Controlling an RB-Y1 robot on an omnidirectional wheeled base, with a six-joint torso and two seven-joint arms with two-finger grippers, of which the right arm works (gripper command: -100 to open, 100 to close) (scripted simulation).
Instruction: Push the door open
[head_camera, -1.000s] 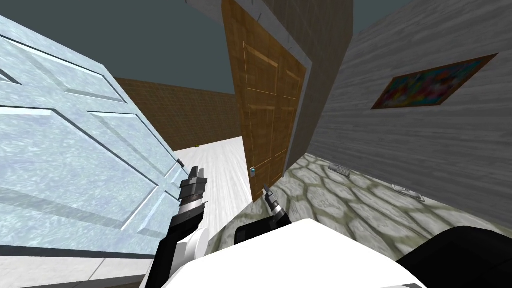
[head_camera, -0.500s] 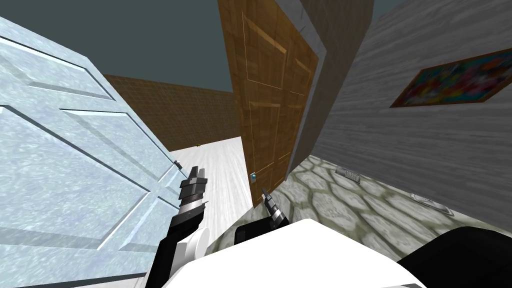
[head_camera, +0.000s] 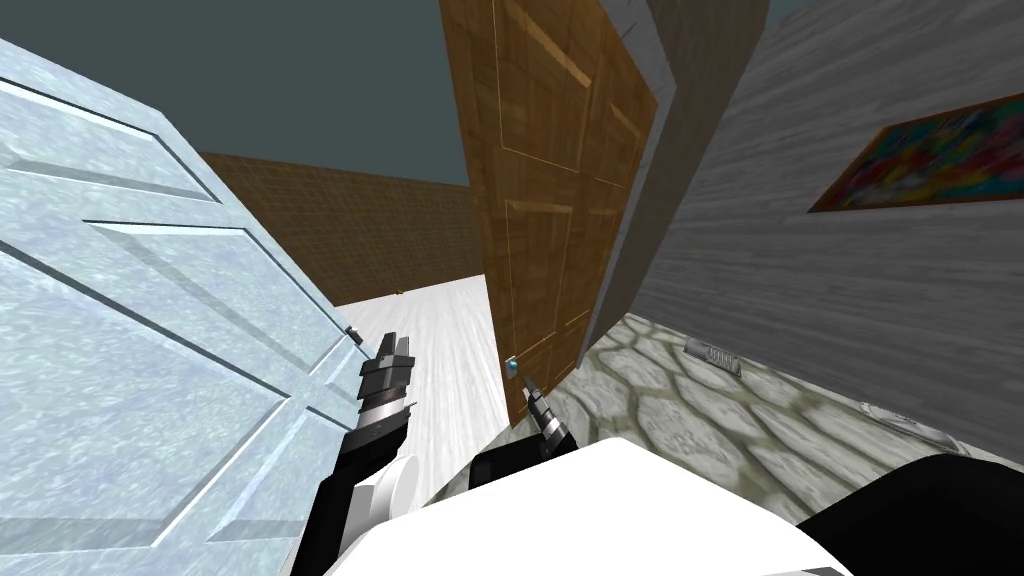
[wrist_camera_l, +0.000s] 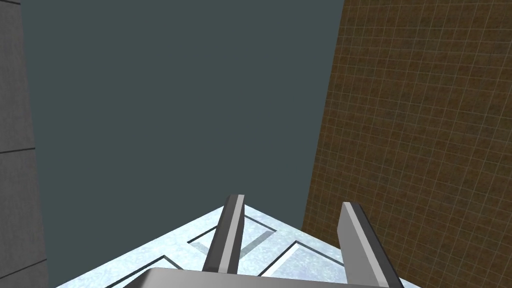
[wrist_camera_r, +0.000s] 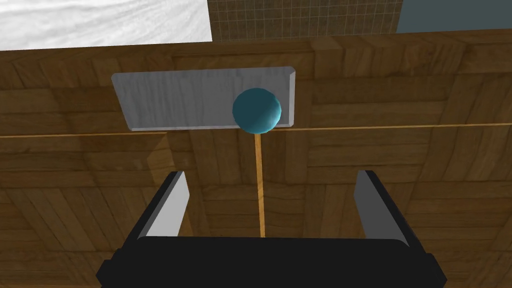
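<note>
The brown wooden door (head_camera: 545, 200) is seen in the middle of the head view, rising from the floor just beyond the right gripper (head_camera: 530, 383). Its small teal knob (head_camera: 512, 366) is set low, near its left edge. In the right wrist view this gripper is pointed squarely at the door's panelled face. Its two fingers (wrist_camera_r: 170, 205) are held wide apart and nothing is gripped between them. The knob is seen just past the fingertips, roughly midway between them, and is mounted at one end of a grey plate (wrist_camera_r: 190, 100). Whether the fingertips touch the wood cannot be told. The left gripper (head_camera: 392, 348) is raised to the left of the wooden door, close beside a pale blue panelled door (head_camera: 150, 330) that is spread across the left side. Its fingers (wrist_camera_l: 225, 235) are likewise parted and empty. Between the two doors a white plank floor (head_camera: 450, 320) is laid, running to a far brown tiled wall (head_camera: 340, 230). To the right a grey wall (head_camera: 850, 300) is hung with a colourful framed picture (head_camera: 930, 155). A cobbled floor (head_camera: 680, 410) is spread at its foot, where a small grey grille (head_camera: 712, 355) is set.
</note>
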